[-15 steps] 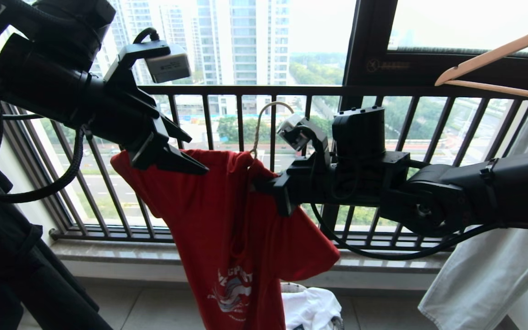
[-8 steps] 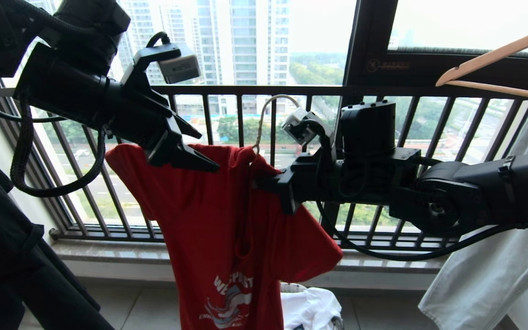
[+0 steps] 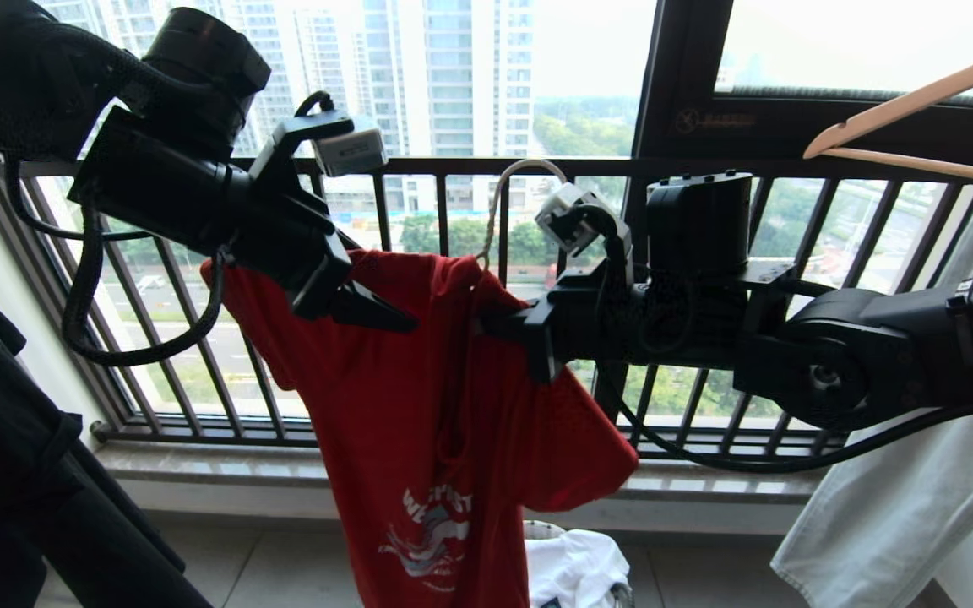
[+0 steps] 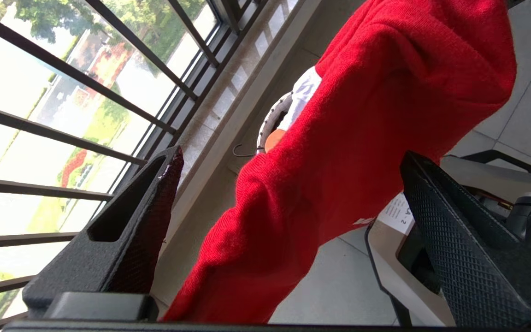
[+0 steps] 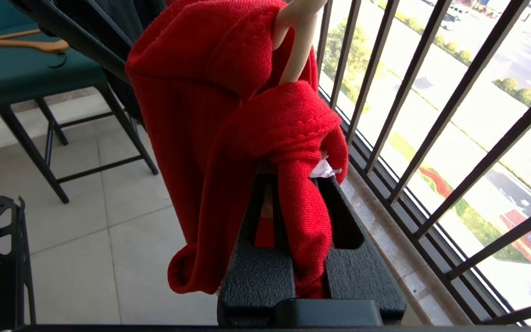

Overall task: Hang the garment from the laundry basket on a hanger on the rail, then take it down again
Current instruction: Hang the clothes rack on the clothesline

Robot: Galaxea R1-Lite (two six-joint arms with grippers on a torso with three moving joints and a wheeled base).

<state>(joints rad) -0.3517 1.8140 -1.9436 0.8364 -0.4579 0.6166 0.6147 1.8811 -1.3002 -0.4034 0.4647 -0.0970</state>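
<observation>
A: Balcony, barred window w/ towers beyond. Where's the shirt (image 3: 436,397)?

B: Hanging in front of the window bars on the hanger (image 3: 499,198); basket (image 3: 575,570) on the floor below it.

A: Grippers?

B: Right gripper (image 5: 293,193) clamped on the collar by the hanger neck. Left gripper (image 4: 288,221) spread wide round the shirt's shoulder, not pinching.

A: Step?

B: Prob. dressing the hanger. Next: hook needs lifting to the rail, which isn't in view.

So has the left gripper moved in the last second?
Yes. The left gripper has shifted toward the right arm along the window railing, its fingers now open around the garment.
</observation>
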